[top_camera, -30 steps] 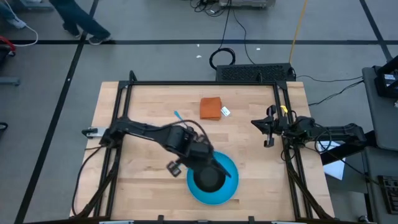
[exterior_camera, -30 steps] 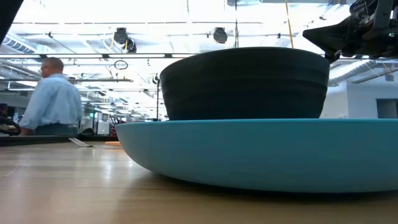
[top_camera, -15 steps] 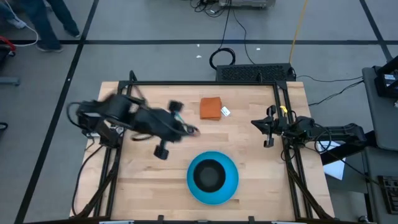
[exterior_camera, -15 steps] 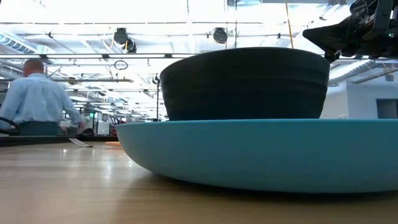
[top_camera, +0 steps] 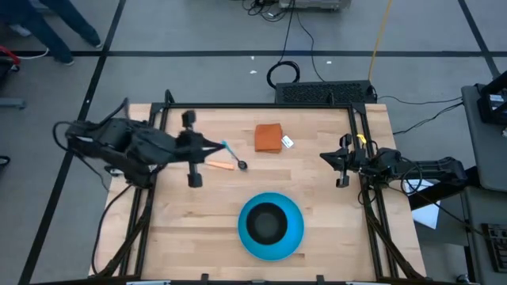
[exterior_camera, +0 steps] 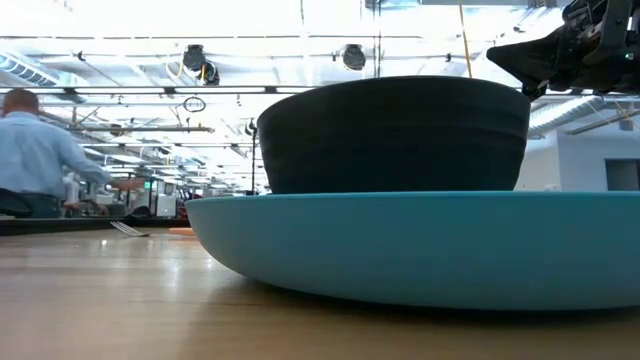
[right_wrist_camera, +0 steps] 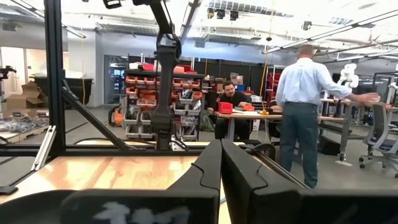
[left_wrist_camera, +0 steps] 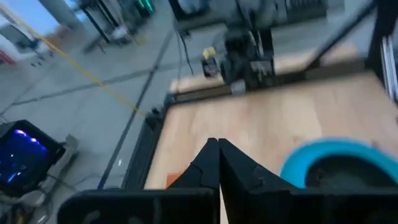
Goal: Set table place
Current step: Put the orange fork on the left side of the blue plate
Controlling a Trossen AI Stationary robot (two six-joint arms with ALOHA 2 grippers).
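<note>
Left gripper (top_camera: 212, 146) was closed and empty, arm stretched rightward over the table's (top_camera: 325, 206) far-left area. Right gripper (top_camera: 339, 164) was closed at the right edge. Bowl (top_camera: 267, 223) sat on plate (top_camera: 293, 237), near-centre.

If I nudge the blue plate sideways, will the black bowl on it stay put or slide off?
The black bowl sits centered in the blue plate, so it probably travels with it. The plate's raised rim should catch a small slip. Both look matte, but a sharp shove might skate the bowl; push slowly.
</note>
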